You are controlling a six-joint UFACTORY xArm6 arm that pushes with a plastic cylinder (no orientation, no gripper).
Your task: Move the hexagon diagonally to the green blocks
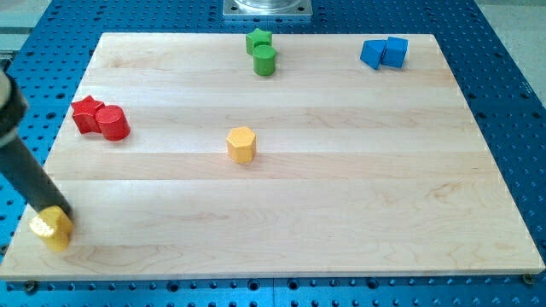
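Observation:
A yellow-orange hexagon block stands near the board's middle, a little left of centre. Two green blocks sit at the view's top: a green star and, touching it just below, a green cylinder. My dark rod comes in from the view's left edge and slants down to the lower left corner. My tip rests against the top of a yellow block there, whose shape I cannot make out. The tip is far to the lower left of the hexagon.
A red star and a red cylinder touch each other at the view's left. Two blue blocks sit together at the top right. The wooden board lies on a blue perforated base.

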